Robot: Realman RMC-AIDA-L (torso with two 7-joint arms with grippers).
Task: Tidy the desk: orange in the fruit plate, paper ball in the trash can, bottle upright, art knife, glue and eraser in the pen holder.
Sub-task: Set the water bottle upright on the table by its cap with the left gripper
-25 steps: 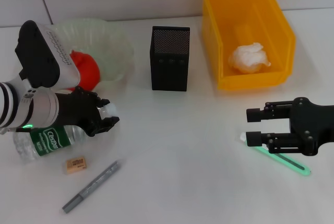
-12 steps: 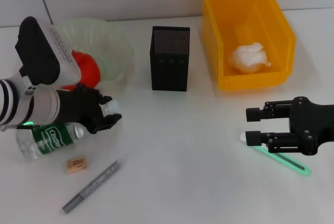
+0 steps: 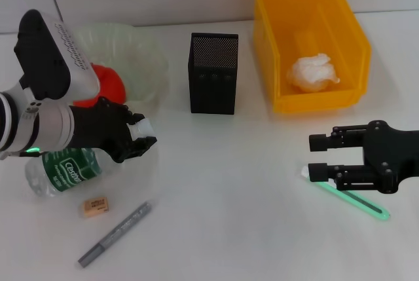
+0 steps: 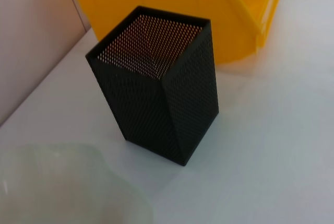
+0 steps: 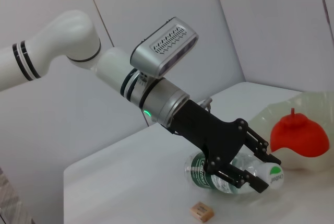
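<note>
My left gripper is shut on the neck of the clear bottle with a green label, just behind its white cap; the bottle is tilted, cap end raised, base on the table. The right wrist view shows the same grip, left gripper on the bottle. The orange lies in the pale green fruit plate. A paper ball sits in the yellow trash can. The eraser and grey marker pen lie in front of the bottle. My right gripper hovers open over the green glue.
The black mesh pen holder stands upright between the plate and the trash can; in the left wrist view the pen holder looks empty inside. A white wall runs along the back of the table.
The left gripper has swung the bottle's cap end up and to the right, so the bottle stands steeper. The right arm has not moved.
</note>
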